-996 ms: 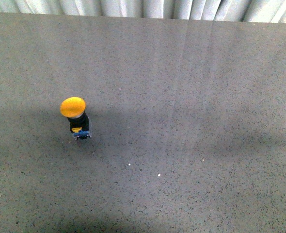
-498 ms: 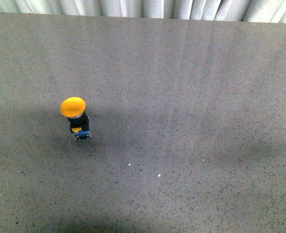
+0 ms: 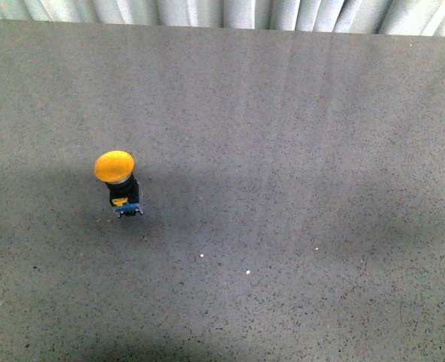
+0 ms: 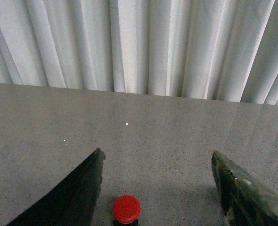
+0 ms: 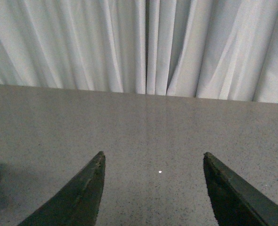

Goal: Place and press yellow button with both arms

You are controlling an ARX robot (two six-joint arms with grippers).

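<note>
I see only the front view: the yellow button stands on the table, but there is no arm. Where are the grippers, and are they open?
Observer: The left gripper is open, with its fingers spread wide.
Operator: Is the button near it?
Observer: In the left wrist view a different button shows low between those fingers, untouched. Its cap is red.
Operator: And the right one?
Observer: The right gripper is also open and holds nothing. It faces the curtain.
</note>
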